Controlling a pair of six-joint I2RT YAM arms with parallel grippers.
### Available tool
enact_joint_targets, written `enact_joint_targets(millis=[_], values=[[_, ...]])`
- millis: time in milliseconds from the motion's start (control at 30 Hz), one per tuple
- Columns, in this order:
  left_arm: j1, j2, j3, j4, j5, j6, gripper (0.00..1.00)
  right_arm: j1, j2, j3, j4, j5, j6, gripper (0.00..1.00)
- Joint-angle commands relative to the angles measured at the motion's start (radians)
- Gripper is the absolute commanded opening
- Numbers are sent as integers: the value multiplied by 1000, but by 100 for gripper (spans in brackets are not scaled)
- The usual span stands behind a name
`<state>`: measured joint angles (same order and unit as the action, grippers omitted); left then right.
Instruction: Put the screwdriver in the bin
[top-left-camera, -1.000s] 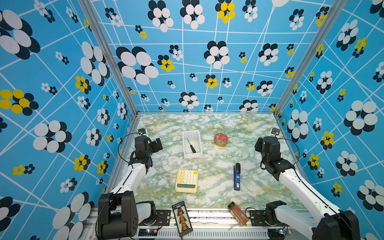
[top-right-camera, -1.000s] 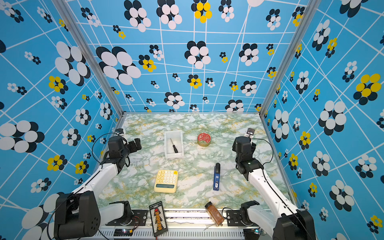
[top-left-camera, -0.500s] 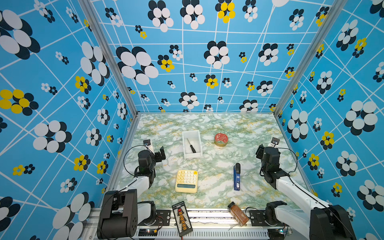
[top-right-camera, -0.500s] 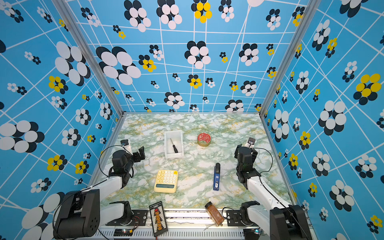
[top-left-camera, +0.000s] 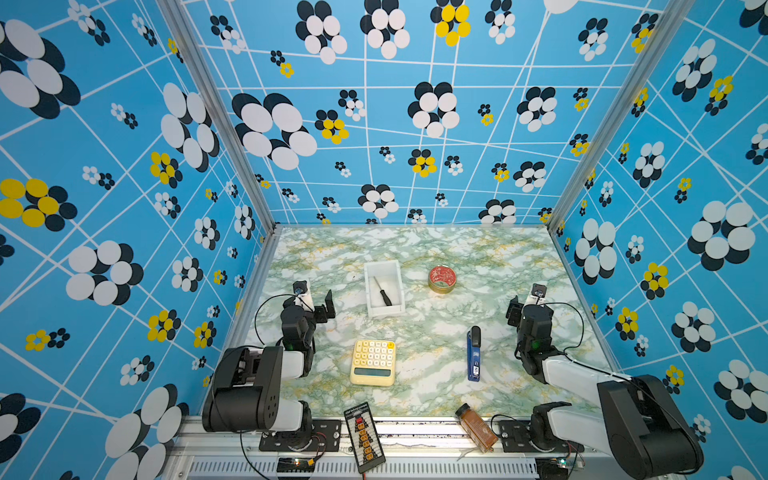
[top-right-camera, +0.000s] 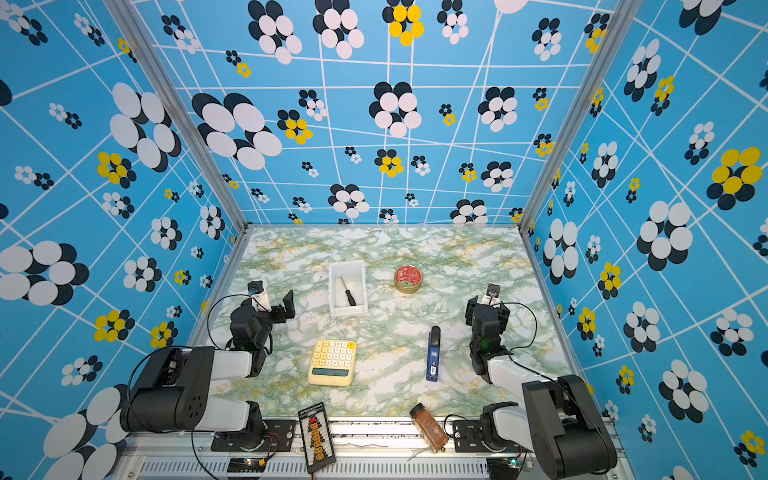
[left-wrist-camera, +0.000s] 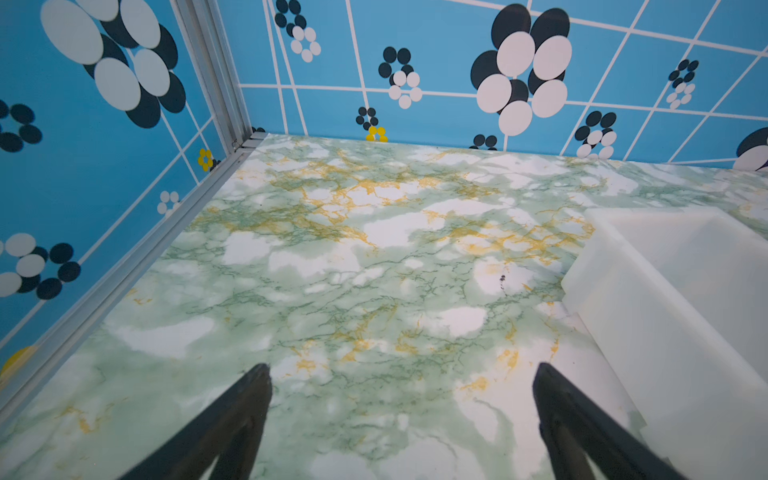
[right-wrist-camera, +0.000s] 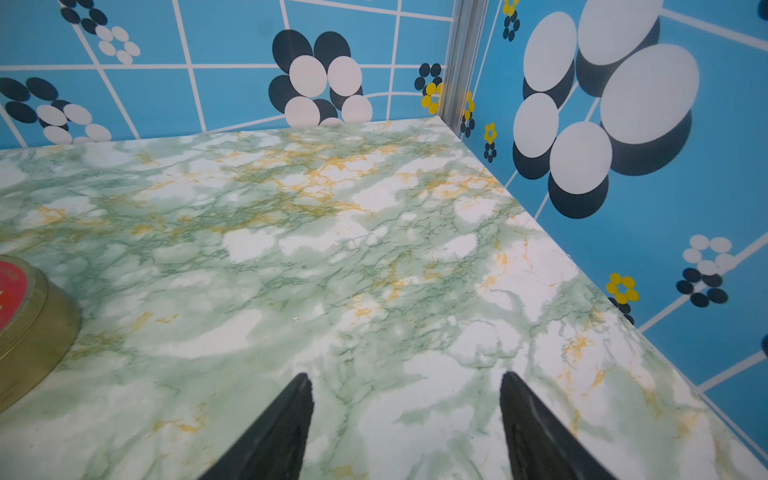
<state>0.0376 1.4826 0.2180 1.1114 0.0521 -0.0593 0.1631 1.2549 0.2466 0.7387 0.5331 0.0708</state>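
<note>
In both top views the small slim screwdriver with a black handle and grey shaft (top-left-camera: 383, 292) (top-right-camera: 348, 293) lies slantwise inside the small white rectangular plastic bin (top-left-camera: 384, 312) (top-right-camera: 348, 312), a little below the centre of the frame, on the green-veined marble tabletop (top-left-camera: 436, 332). Nothing grips it.

The left pincer (left-wrist-camera: 401, 368) stands wide, with only bare tabletop between its fingers and the bin's wall at the right edge of the left wrist view. The right pincer (right-wrist-camera: 406, 376) is also parted and empty; the round red-lidded tin (right-wrist-camera: 25, 307) sits at the left edge of the right wrist view. Both arms are folded low at the lower left and lower right of the top views, well apart from the bin.

By my reading the placing step is done. What remains is to park the arms without brushing the bin, the yellow calculator (top-left-camera: 372, 361) or the blue-and-black tool (top-left-camera: 473, 353).
</note>
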Motion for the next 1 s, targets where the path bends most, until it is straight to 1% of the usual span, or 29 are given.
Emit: enact_joint_targets(millis=[0,33,100,167,267,300,367,433,467,500,533,967], values=[[-2,96,-7,168,-15,4,99,-8,59,42,110,-46,-69,74],[0,110,-13,204,-16,-2,99,-10,91,52,144,-51,-78,75],[-2,87,-9,157,1,7,99,-28,158,73,179,-83,-58,75],[-2,91,-7,159,-15,0,99,-38,234,100,192,-122,-56,75],[-3,88,-11,159,-6,4,99,-39,320,102,287,-125,-47,76],[-2,90,-12,165,-6,4,99,-73,310,108,250,-134,-36,76],[-3,97,-24,193,-13,3,99,-106,287,129,173,-187,-10,76],[-3,103,-38,225,-22,-1,99,-109,292,126,190,-195,-11,85],[-3,110,-47,247,-28,-3,99,-109,293,125,193,-195,-12,86],[-2,115,-53,266,-34,-5,99,-110,291,126,191,-195,-14,98],[-3,120,-61,286,-37,-5,99,-109,291,125,188,-195,-14,99],[-4,121,-60,286,-43,-10,99,-109,290,126,187,-197,-16,99]])
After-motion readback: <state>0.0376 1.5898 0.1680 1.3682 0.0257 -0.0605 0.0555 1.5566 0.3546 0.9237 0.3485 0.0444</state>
